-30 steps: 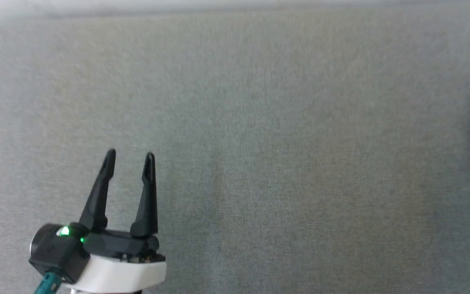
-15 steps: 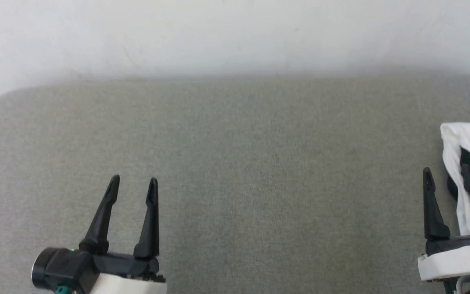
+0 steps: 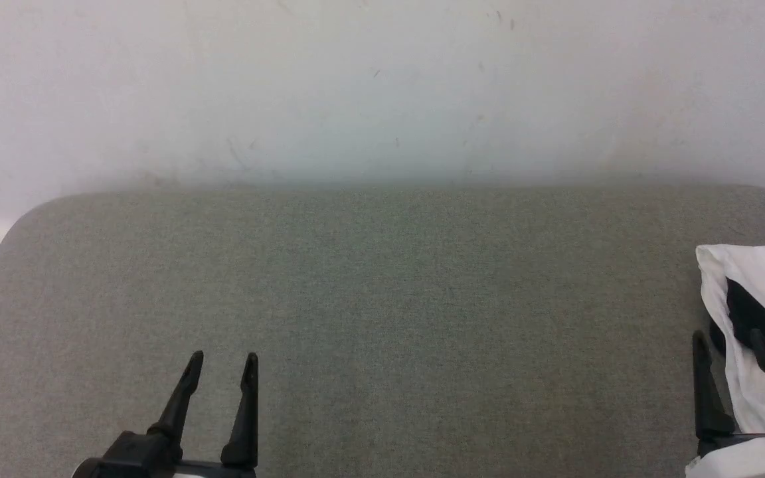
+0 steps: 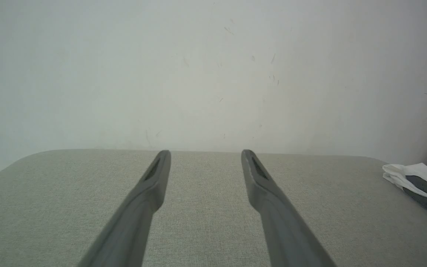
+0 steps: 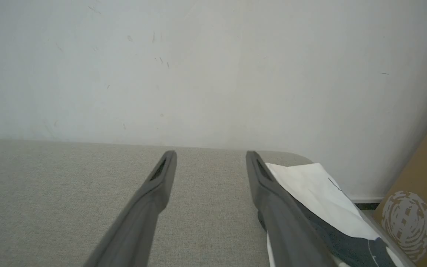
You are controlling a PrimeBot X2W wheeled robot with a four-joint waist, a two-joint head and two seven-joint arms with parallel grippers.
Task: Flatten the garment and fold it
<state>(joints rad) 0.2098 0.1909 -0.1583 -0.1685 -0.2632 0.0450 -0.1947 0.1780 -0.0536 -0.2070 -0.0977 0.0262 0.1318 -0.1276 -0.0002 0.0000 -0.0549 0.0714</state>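
**Grey fabric-covered table (image 3: pixel 382 299), white black-trimmed T-shirt (image 3: pixel 758 272) at its right edge**

The right gripper (image 3: pixel 727 335), its long dark fingers spread and empty, is raised near the T-shirt, outer finger overlapping the cloth in the head view. The left gripper (image 3: pixel 224 356), likewise spread, is well apart.

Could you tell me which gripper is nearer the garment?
The right gripper: its fingers are raised near the garment, while the left gripper sits far across the table.
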